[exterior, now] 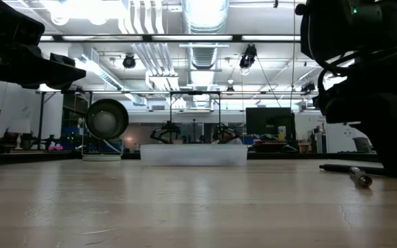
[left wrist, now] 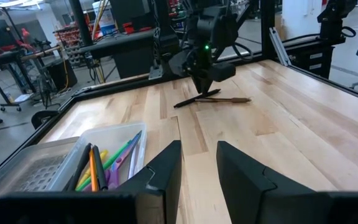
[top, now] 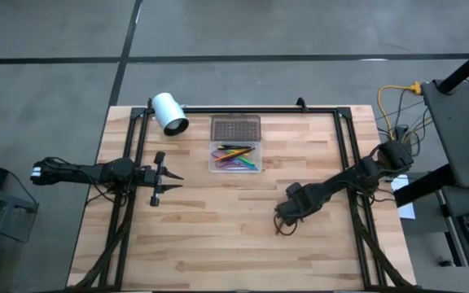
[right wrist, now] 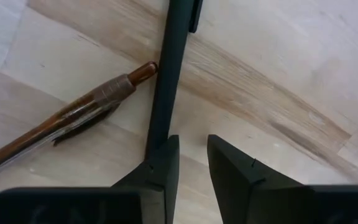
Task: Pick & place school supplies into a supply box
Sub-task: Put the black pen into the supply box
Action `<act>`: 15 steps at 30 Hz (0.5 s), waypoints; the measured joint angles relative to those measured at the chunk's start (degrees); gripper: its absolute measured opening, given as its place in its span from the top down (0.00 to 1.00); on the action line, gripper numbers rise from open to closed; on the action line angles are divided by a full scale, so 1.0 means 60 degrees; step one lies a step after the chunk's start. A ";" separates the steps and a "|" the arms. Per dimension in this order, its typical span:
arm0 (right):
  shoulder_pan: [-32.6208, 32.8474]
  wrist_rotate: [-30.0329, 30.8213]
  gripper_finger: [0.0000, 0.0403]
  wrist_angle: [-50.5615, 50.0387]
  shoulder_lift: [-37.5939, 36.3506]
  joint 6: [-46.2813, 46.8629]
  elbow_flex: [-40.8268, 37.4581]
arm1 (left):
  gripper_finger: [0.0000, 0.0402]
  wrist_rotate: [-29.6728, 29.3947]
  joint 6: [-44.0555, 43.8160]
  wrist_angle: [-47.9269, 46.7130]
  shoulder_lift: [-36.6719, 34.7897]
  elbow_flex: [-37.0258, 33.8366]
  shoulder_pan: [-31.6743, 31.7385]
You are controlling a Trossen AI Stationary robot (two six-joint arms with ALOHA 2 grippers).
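Holding coloured pens, supply box (top: 235, 157) open, both grippers empty, fingers slightly parted.

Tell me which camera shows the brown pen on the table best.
The right wrist view: the brown pen fills the frame beside a black pen. The left wrist view shows it small, the low view end-on, the high view barely at all.
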 joint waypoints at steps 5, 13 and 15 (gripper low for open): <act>-0.0167 -0.0061 0.80 0.0071 -0.0246 0.0166 0.0018 | 0.78 0.0003 0.0002 0.0000 0.0000 0.0000 0.0000; -0.0273 0.0029 0.83 0.0187 -0.0801 0.0747 0.0340 | 0.78 0.0000 0.0002 -0.0002 0.0001 0.0000 -0.0001; -0.0241 0.0035 0.83 0.0372 -0.0734 0.0771 0.0339 | 0.78 0.0001 0.0002 0.0000 0.0000 0.0000 0.0000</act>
